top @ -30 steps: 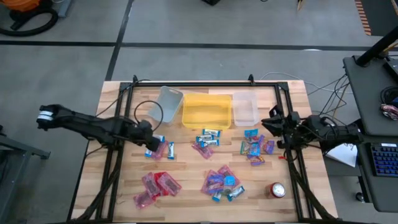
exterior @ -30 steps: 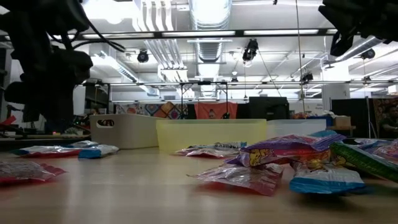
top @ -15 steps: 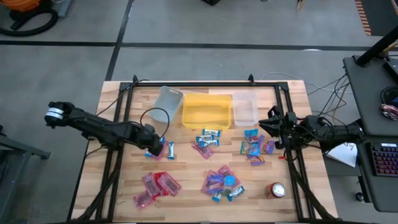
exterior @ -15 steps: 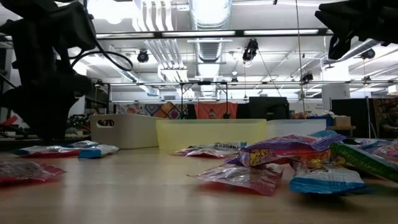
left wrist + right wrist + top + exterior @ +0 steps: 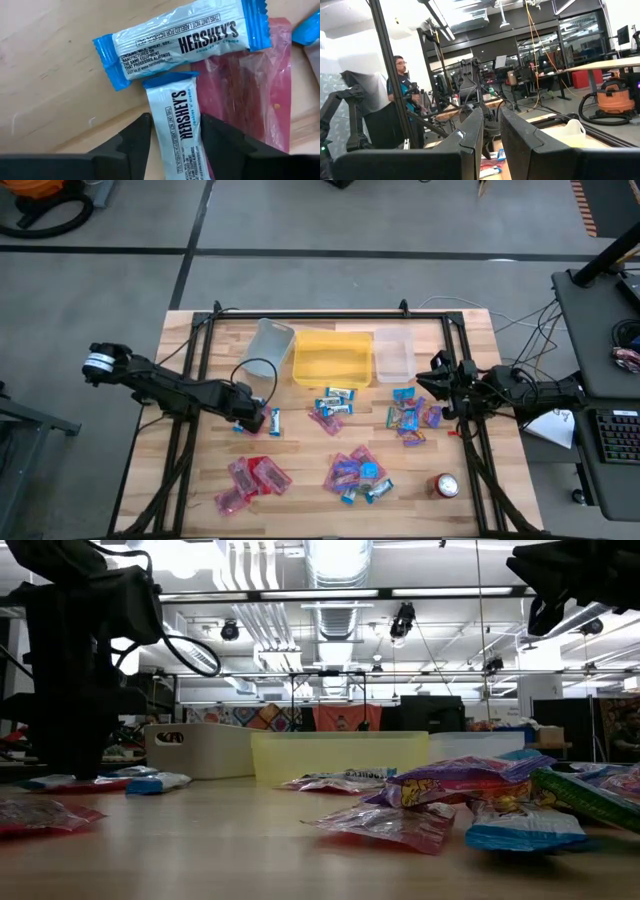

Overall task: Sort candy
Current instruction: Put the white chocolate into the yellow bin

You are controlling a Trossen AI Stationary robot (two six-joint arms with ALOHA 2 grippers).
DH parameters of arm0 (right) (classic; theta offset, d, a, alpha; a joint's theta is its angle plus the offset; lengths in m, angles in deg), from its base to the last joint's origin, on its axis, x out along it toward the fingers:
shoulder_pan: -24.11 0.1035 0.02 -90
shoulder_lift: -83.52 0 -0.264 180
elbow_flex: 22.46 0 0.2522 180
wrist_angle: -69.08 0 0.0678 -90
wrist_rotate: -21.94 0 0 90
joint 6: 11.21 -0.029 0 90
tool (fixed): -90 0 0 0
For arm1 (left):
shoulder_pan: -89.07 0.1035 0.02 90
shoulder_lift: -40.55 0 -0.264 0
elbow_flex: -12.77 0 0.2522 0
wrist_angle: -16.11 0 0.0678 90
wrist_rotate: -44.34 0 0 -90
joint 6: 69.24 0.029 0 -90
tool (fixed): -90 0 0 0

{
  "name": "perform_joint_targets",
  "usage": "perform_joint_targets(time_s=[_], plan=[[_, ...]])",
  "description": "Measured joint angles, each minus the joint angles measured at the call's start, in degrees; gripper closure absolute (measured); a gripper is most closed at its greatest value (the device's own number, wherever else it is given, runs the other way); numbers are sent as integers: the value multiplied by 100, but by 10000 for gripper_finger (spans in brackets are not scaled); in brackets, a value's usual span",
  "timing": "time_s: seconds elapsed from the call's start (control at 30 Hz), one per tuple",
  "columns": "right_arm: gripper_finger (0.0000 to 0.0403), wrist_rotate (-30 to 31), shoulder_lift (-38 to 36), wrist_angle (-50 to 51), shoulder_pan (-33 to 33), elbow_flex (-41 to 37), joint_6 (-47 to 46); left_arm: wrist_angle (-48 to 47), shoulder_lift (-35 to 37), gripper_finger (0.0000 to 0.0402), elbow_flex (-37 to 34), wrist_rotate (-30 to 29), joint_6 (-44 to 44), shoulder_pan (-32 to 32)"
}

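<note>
We saw the left gripper [image 5: 172, 131] down at the table's [image 5: 300, 500] left-centre, fingers [image 5: 131, 137] astride a blue-white bar [image 5: 180, 127], close against its sides, bar still lying flat. A second bar [image 5: 175, 42] lay just beyond it, a pink wrapper [image 5: 255, 95] beside and partly under. The right gripper [image 5: 440, 388] hung by the right edge, fingers narrowly apart, holding nothing. Candy [image 5: 352, 472] lay scattered across the table in loose clusters, near a can [image 5: 444, 485]; three bins [image 5: 332, 357] at the far side.
</note>
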Motion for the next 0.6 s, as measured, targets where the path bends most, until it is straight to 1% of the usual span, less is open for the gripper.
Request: perform_joint_targets(time_s=[0.3,0.4,0.6], plan=[[346,0,-1,2,0,0,0,84,129,322,-20,103,-3,-56],[346,0,-1,2,0,0,0,76,174,330,-24,121,-2,-69],[346,-2,-1,1,0,2,0,47,262,333,51,162,-13,-191]])
